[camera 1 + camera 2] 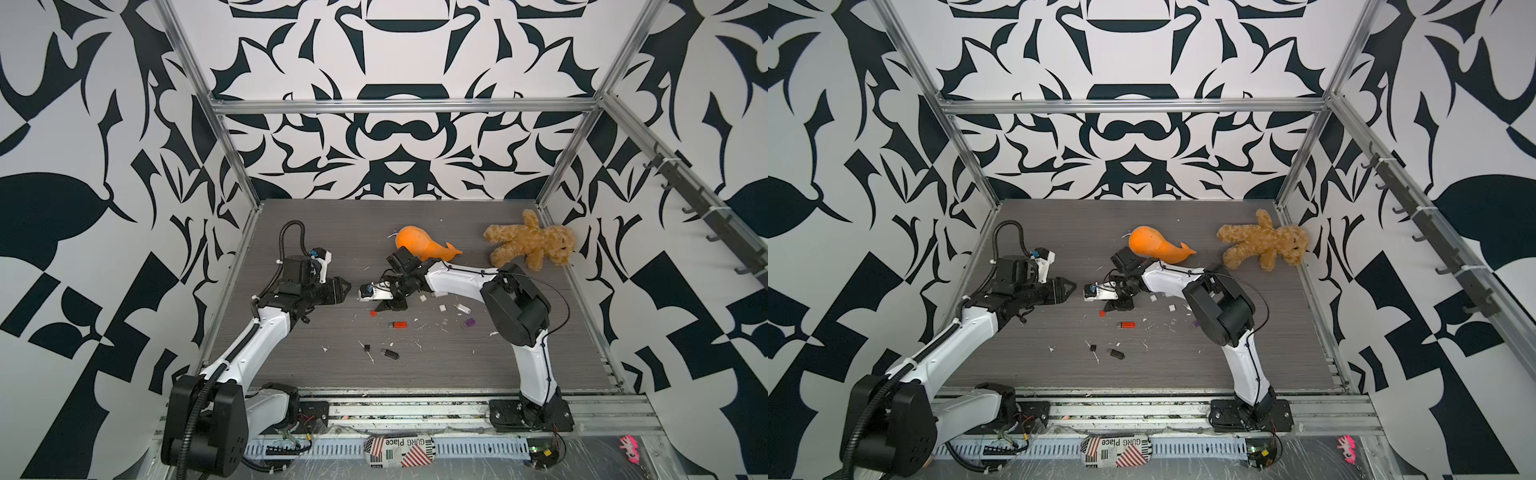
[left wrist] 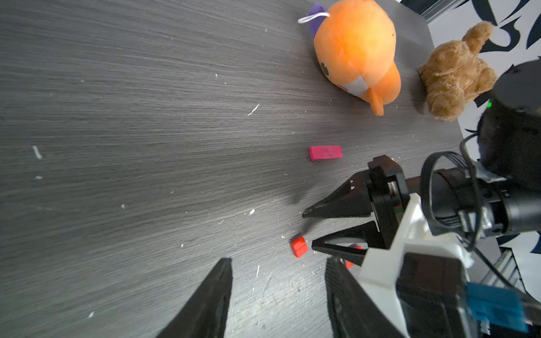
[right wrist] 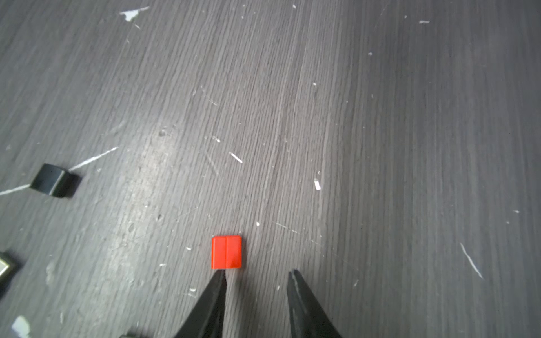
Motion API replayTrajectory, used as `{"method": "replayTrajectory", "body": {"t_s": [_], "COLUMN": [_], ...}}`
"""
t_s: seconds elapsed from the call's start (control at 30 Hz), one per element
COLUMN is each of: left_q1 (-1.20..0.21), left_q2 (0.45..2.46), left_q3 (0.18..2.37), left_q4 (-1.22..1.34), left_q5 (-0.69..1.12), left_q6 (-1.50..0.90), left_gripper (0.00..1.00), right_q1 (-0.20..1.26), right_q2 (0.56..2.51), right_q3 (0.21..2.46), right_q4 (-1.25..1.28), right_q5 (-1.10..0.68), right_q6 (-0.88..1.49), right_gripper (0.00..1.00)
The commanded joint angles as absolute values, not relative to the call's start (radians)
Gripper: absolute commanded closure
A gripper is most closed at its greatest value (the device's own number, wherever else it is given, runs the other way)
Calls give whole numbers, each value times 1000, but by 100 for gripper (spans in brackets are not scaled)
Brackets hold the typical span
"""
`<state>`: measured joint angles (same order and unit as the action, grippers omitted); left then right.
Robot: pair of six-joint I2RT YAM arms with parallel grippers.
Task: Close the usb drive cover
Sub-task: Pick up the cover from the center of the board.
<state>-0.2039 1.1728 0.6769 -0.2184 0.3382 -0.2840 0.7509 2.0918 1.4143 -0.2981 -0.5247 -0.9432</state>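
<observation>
Jaws on the right gripper (image 3: 257,273) are standing a narrow way apart with nothing between them, tips angling down at the worktop (image 3: 380,146). A small red cap (image 3: 226,252) is lying flat just ahead of one fingertip (image 3: 218,289), so close that I cannot tell whether the two are touching.

Taking the back wall as 12 o'clock, the red usb drive (image 1: 399,324) is lying near the middle of the worktop, at about 4 o'clock from the cap and a little apart from it. It is uncapped, its bare plug end facing 9 o'clock.

Over at roughly 10 o'clock from the cap, the left gripper (image 2: 278,262) is reaching in with its jaws standing wide and holding nothing. Its tips are pointing toward 3 o'clock, at the right arm's wrist.

A black cap (image 3: 54,184) is sitting at about 7 o'clock from the red drive, and a black drive (image 1: 390,353) at 6 o'clock, the two lying apart. A purple drive (image 1: 468,322) is resting out at 3 o'clock. An orange plush whale (image 1: 419,247) is lying at 1 o'clock, and a teddy bear (image 1: 532,245) is sprawling by the back corner at 2 o'clock. White flecks (image 3: 235,157) are littering the surface.
</observation>
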Motion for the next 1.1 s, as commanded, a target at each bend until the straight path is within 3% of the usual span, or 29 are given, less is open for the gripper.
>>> {"method": "replayTrajectory", "body": {"t_s": [0.0, 0.53, 1.07], "left_q1": [-201, -201, -202], "left_q2": [1185, 1188, 1192], "left_q3": [719, 712, 705], "left_q4": [-252, -255, -253], "left_q5": [354, 347, 344], "left_q6": [-266, -264, -273], "left_gripper": [45, 44, 44], "right_q1": [758, 775, 779], "right_q2": [2086, 2134, 2166], "right_q3": [1455, 1489, 1520], "right_q4": [-348, -391, -437], "right_q5": [-570, -572, -550], "right_q6": [-950, -927, -916], "right_gripper": [61, 59, 68]}}
